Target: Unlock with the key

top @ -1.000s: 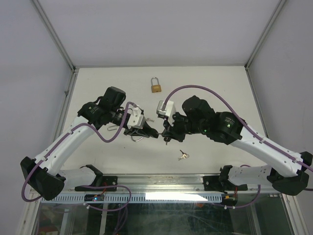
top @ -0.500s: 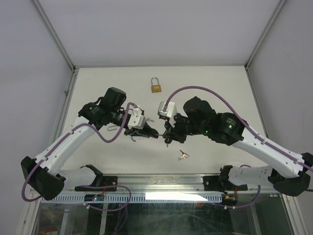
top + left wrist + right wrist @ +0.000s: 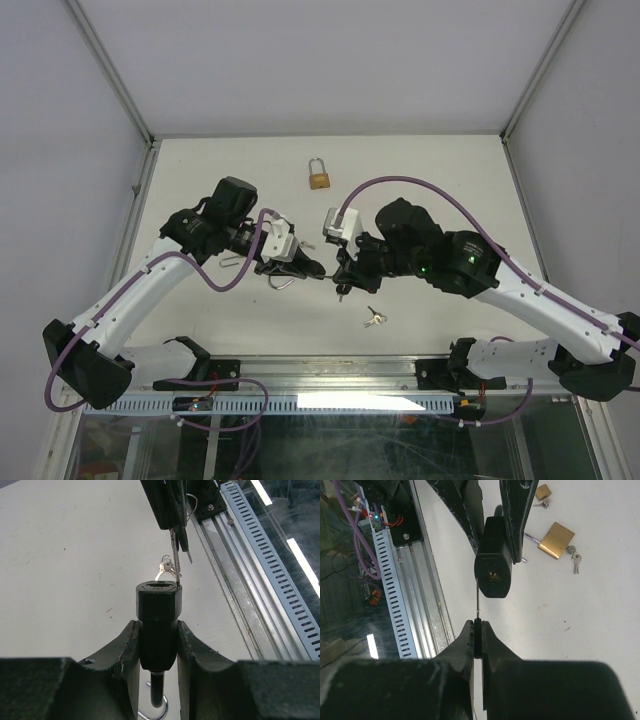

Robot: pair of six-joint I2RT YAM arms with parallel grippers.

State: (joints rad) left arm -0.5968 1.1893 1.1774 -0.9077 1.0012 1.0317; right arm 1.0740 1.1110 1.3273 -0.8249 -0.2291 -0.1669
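left fingers (image 3: 128, 647): closed on both sides of the black padlock (image 3: 158, 611), clamping its lower body; keyway end free, pointing away from the wrist camera.
right fingers (image 3: 468, 641): pinched tight on the head of the key (image 3: 478, 600); thin blade sticking straight out past the tips.
key tip: against the rim of the padlock's end face, just beside the keyway slot (image 3: 157, 585); not seen inside the slot. From the right wrist, blade runs along the left edge of the padlock body, off the round keyhole.
padlock pose: held in the air above the bench (image 3: 440, 190), between the two arms, about mid-width; keyway end turned right, toward the right fingers.
shackle (image 3: 153, 711): black loop at the end nearest the left wrist, mostly hidden by the fingers; locked or open, cannot tell.
spare keys (image 3: 374, 319): small bunch flat on the bench, near and right of the held padlock, apart from both arms.
brass padlock (image 3: 319, 176): on the bench, far centre, shackle pointing far, well apart from both sets of fingers.
second brass padlock (image 3: 556, 540): seen from the right wrist, flat on the bench beyond the left fingers, small keys (image 3: 575, 561) just beside it.
brass piece (image 3: 543, 491): at the top edge of that view, too small to tell more.
cable duct (image 3: 280, 580): slotted grey strip along the near bench edge, metal rail beside it.
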